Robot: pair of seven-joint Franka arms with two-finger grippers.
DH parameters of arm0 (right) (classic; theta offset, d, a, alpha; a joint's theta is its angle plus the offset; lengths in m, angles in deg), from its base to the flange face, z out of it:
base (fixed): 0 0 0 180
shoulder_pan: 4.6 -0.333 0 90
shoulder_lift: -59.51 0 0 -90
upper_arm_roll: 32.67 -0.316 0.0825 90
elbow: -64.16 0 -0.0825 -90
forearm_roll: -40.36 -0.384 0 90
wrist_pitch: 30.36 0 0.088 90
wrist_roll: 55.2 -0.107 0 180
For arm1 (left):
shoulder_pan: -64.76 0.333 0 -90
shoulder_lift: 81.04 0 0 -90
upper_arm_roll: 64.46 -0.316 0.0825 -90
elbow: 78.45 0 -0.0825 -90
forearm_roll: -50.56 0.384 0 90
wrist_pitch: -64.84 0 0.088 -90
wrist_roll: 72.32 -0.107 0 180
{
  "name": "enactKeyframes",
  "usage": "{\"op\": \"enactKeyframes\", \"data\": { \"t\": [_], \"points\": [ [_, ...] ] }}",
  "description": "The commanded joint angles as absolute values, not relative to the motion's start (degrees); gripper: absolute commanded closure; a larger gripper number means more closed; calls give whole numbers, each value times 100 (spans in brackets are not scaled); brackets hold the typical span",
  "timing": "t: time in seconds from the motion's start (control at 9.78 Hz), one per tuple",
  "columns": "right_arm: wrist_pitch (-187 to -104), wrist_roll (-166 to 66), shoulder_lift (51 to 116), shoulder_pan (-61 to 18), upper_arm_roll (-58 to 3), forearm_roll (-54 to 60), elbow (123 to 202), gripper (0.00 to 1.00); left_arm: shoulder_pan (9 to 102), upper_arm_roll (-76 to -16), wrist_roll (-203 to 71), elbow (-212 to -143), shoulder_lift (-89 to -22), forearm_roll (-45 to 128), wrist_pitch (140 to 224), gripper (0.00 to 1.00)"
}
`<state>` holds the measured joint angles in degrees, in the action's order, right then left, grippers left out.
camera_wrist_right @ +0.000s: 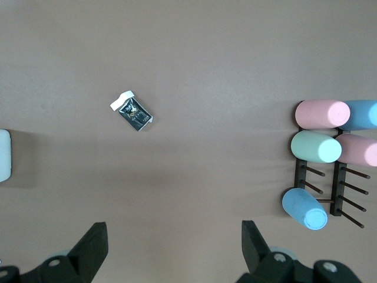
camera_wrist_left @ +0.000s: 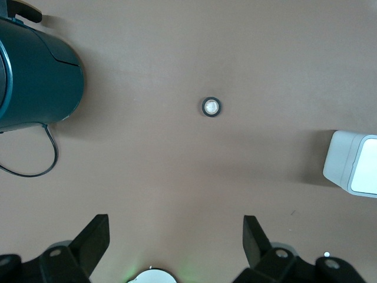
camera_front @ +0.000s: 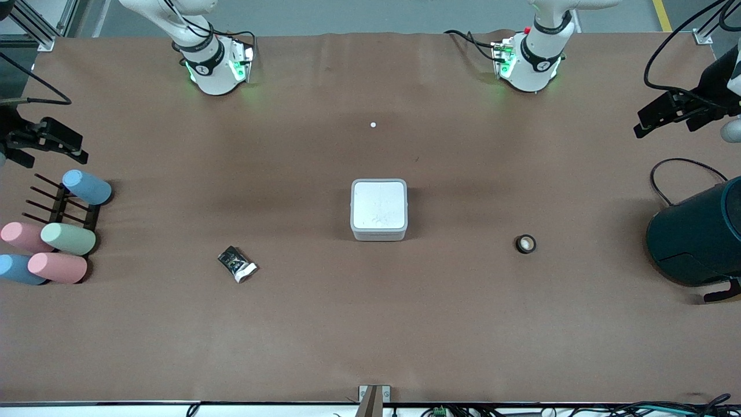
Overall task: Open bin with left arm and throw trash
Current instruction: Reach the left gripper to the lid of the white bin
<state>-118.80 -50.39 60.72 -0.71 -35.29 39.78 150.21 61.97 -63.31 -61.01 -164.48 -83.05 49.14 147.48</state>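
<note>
Bin (camera_front: 378,209) mid-table, lid flat and closed. Foil wrapper (camera_front: 237,264) at about 8 o'clock from it, toward the right arm's end; black ring (camera_front: 525,244) at about 4 o'clock, toward the left arm's end. Left gripper (camera_wrist_left: 177,247) high over the table near the teal cylinder (camera_front: 697,234), fingers spread wide, empty. Right gripper (camera_wrist_right: 174,250) up near the rack of pastel cylinders (camera_front: 49,234), likewise wide apart, empty.

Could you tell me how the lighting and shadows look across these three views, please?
Front view: even overhead light, soft shadows around the bin, green glow at both arm bases. Left wrist view: sharp, with the ring throwing hardly any shadow. Right wrist view: the wrapper is crisp with a bright foil edge.
</note>
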Motion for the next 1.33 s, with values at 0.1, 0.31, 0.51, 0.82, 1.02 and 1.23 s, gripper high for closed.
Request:
{"op": "enactKeyframes", "data": {
  "t": [0.1,0.31,0.51,0.82,1.02,1.23],
  "points": [
    [-11939,-5116,5942,-64,-3521,3983,15134,0,6142,-6340,-6134,-16344,-8184,4863,14728,0],
    [-11939,-5116,5942,-82,-3521,3983,15134,0,5959,-6052,-6151,-16353,-7860,4837,14728,0],
    [-11931,-5116,5942,-125,-3548,3983,15152,0,5529,-5665,-5583,-16388,-7491,4845,15059,14],
    [-12045,-5116,5977,-398,-3548,4000,15169,0,4511,-5391,-4232,-16406,-6649,4802,16008,95],
    [-12106,-5081,6073,-643,-3548,4018,15214,0,3956,-5365,-3657,-16406,-6059,4705,16781,100],
    [-12335,-4906,6371,-1029,-3565,3957,15240,0,3673,-5373,-3629,-16388,-5592,4757,17362,100]
  ]
}}
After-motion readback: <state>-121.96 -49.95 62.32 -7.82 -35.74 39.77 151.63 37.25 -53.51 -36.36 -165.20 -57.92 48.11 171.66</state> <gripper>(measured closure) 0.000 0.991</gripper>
